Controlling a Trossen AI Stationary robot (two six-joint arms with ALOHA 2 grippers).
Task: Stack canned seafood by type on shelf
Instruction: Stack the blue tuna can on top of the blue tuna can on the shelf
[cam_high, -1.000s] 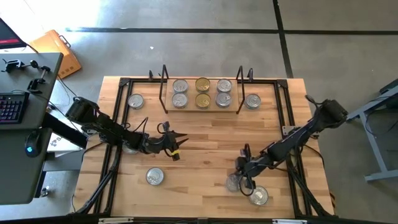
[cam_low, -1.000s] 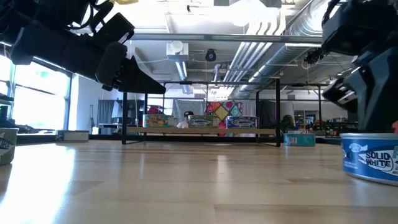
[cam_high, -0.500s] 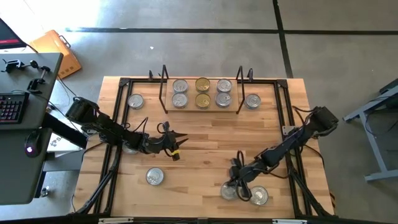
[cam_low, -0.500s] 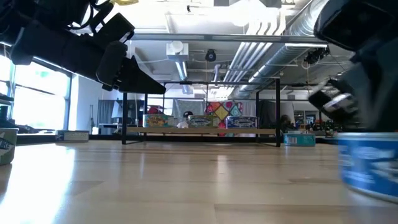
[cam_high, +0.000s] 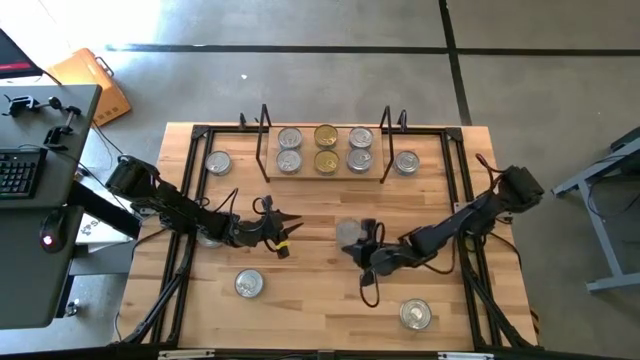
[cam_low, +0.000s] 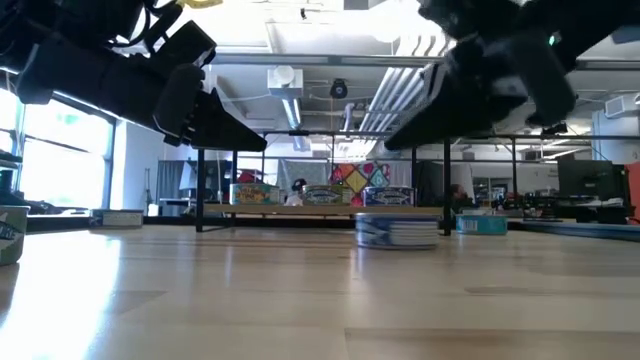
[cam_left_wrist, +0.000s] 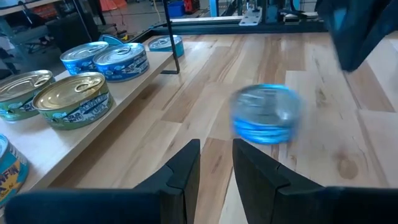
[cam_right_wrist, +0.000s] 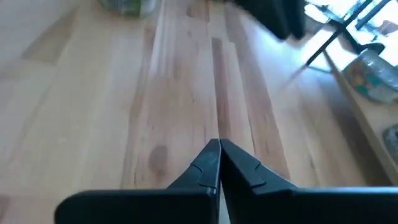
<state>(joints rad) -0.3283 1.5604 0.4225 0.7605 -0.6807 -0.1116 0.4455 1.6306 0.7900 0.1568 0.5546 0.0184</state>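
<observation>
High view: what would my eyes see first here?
First, the shelf at the table's far edge, holding six tins in two rows, with the gold-topped pair in the middle. Then the blue tin in mid-table, close beside the right gripper.

place: lab/workshop | cues: exposed ceiling ducts (cam_low: 420, 80); concrete floor (cam_high: 300, 80); side desk with keyboard (cam_high: 18, 172)
</observation>
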